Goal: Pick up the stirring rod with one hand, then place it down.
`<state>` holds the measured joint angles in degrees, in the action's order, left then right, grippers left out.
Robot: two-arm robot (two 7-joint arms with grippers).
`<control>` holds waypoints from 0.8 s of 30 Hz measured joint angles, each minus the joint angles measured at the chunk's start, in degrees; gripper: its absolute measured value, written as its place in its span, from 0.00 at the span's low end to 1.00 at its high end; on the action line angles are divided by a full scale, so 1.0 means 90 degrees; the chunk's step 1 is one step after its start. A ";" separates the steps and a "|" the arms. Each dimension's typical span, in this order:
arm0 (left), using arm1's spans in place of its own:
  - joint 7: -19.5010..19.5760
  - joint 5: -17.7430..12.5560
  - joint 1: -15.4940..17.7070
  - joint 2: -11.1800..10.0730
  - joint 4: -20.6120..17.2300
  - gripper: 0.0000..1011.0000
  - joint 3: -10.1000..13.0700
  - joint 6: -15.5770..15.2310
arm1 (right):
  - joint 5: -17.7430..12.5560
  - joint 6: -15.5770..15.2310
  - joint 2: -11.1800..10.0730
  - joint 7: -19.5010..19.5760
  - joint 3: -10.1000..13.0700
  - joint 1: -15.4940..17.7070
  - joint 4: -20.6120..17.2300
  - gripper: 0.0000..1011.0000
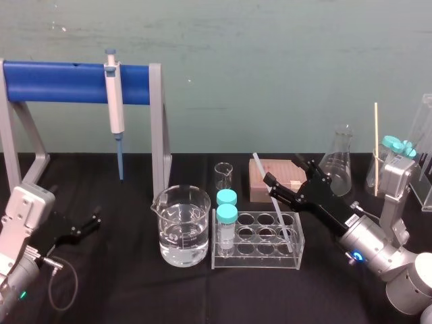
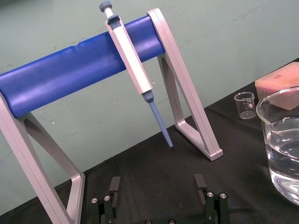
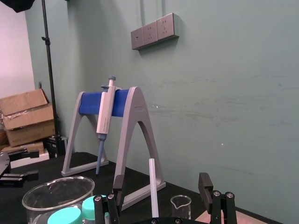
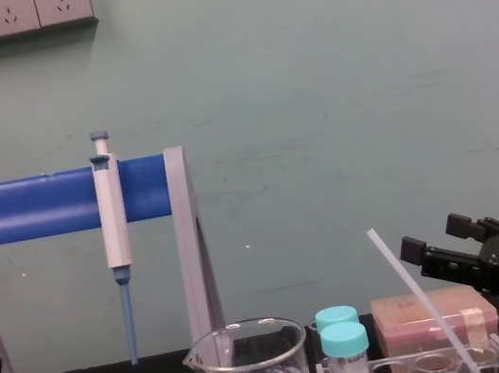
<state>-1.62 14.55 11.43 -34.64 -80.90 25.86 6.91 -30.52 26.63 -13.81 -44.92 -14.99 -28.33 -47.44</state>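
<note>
Right claw [image 3: 161,183] gapes wide, gripping nothing. Between its fingers [image 3: 118,185], touching neither in the wrist view, rises the rod [image 3: 153,185]; its lower end sits in the rack [image 1: 255,262] just below the claw, and it leans back past the fingertips. A beaker [image 1: 182,226] stands beyond the rack. Left claw [image 2: 157,183] rests far off to the left, also spread open and holding nothing.

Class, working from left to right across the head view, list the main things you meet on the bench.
Left gripper → pipette → large beaker of water → teal-capped tubes → stirring rod, inside the open right gripper → conical flask.
</note>
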 joint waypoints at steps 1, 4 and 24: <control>0.0000 0.0000 0.0000 0.0000 0.0000 0.99 0.0000 0.0000 | 0.0000 0.0000 0.0000 0.0000 0.0000 0.0000 0.0000 0.99; 0.0000 0.0000 0.0000 0.0000 0.0000 0.99 0.0000 0.0000 | 0.0046 0.0000 -0.0009 0.0127 0.0012 0.0054 -0.0127 0.99; 0.0000 0.0000 0.0000 0.0000 0.0000 0.99 0.0000 0.0000 | 0.0714 -0.1870 -0.0144 0.3324 0.0976 0.1137 -0.2067 0.99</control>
<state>-1.62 14.55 11.44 -34.64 -80.90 25.86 6.91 -24.09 9.80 -15.10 -15.00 -6.20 -18.10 -66.04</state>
